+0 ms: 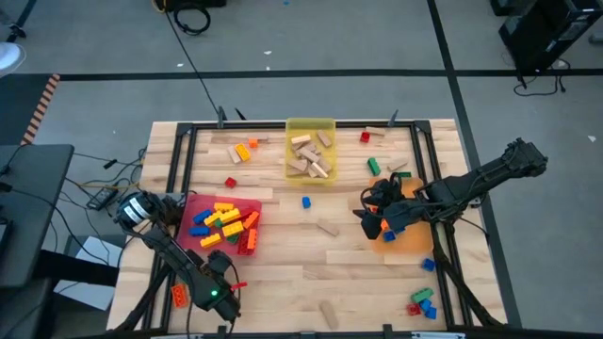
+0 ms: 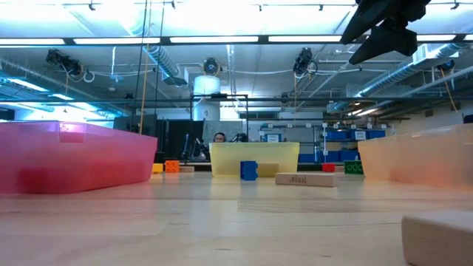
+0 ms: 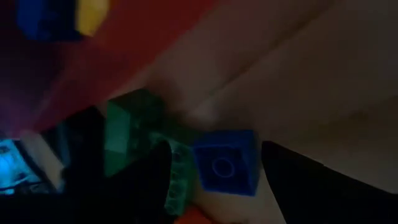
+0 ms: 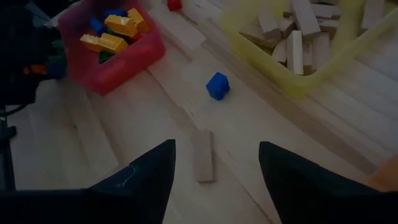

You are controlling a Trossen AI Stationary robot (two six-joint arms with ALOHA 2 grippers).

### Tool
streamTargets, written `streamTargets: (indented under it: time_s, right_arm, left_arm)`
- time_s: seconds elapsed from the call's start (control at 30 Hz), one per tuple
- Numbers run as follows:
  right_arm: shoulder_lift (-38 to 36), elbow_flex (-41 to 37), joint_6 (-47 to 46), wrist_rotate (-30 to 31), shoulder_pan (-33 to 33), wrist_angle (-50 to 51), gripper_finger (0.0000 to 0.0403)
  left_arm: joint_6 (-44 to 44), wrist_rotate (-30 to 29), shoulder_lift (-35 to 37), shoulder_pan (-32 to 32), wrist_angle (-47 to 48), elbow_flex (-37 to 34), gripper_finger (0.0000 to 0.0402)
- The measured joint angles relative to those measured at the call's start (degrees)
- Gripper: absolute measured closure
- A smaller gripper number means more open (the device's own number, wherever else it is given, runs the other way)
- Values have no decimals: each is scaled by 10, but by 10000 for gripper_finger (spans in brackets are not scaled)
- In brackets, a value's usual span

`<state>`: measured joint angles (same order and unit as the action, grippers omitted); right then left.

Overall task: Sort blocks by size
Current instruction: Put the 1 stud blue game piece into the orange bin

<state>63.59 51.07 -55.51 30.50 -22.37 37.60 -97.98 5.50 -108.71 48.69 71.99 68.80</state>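
My left gripper (image 1: 219, 266) is low over the table's near left, just in front of the red tray (image 1: 247, 203), which holds yellow, blue and red bricks. It is open, and in its wrist view its fingers (image 3: 292, 180) flank a small blue brick (image 3: 225, 168), with green bricks (image 3: 132, 134) beside it. I cannot tell whether a finger touches them. My right gripper (image 1: 369, 218) hangs open above the orange tray (image 1: 407, 240). Below it a wooden block (image 4: 203, 155) and a blue brick (image 4: 217, 86) lie on the table. The yellow tray (image 1: 326, 123) holds wooden blocks.
Loose bricks lie scattered: orange and yellow (image 1: 243, 151) at the far left, red (image 1: 365, 137) and green (image 1: 374, 167) at the far right, several (image 1: 422, 301) at the near right. A wooden block (image 1: 328, 314) lies near the front edge. Black rails (image 1: 179, 160) frame the table.
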Motion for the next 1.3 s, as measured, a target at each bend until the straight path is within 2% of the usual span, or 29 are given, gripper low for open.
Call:
streamTargets:
  time_s: [0.27, 0.6, 0.93, 1.3]
  right_arm:
    - [0, 0, 0, -1, -1, -3, 157]
    - [0, 0, 0, -1, -1, -6, 160]
    - [0, 0, 0, -1, 0, -7, 160]
    - [0, 0, -2, -1, 0, -7, 160]
  left_arm:
    - [35, 17, 1, 0, -60, -25, 144]
    - [30, 25, 1, 0, -61, -24, 144]
    - [34, 30, -1, 2, -56, 26, 144]
    - [17, 60, -1, 33, -95, -4, 144]
